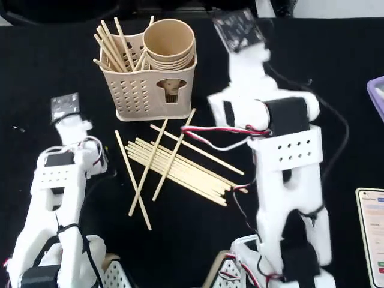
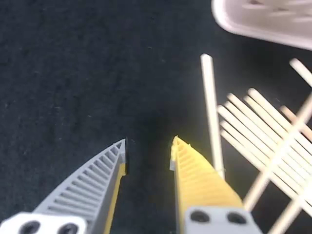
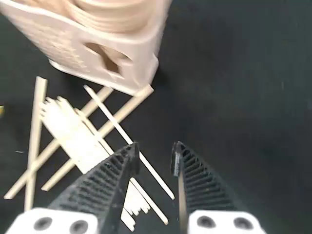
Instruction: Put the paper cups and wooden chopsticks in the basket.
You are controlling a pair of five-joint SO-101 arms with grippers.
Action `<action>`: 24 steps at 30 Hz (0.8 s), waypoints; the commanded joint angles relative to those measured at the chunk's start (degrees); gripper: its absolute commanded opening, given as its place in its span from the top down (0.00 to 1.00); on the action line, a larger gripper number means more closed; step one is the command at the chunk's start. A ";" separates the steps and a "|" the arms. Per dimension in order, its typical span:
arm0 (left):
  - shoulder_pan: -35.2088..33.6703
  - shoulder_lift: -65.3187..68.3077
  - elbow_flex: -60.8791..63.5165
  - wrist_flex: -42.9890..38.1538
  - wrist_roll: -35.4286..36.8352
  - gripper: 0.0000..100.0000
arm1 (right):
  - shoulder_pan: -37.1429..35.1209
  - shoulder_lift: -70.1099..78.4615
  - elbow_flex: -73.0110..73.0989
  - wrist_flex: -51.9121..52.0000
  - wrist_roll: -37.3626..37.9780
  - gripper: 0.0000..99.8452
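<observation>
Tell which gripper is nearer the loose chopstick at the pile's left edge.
Left. The left gripper sits right beside that chopstick; the right gripper hangs over the far side of the pile.

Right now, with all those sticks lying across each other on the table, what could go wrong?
The loose chopsticks lie crisscrossed, so the open right claw closing on one might drag or scatter others. The basket already holds slanting chopsticks and cups; new sticks could catch and fall back out.

Black table (image 1: 36, 54): basket (image 1: 144, 90), loose chopsticks (image 1: 180, 169).
</observation>
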 commanded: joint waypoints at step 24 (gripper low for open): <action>30.90 8.88 -14.11 16.35 -7.65 0.71 | 23.21 2.51 49.54 -48.97 -6.33 0.88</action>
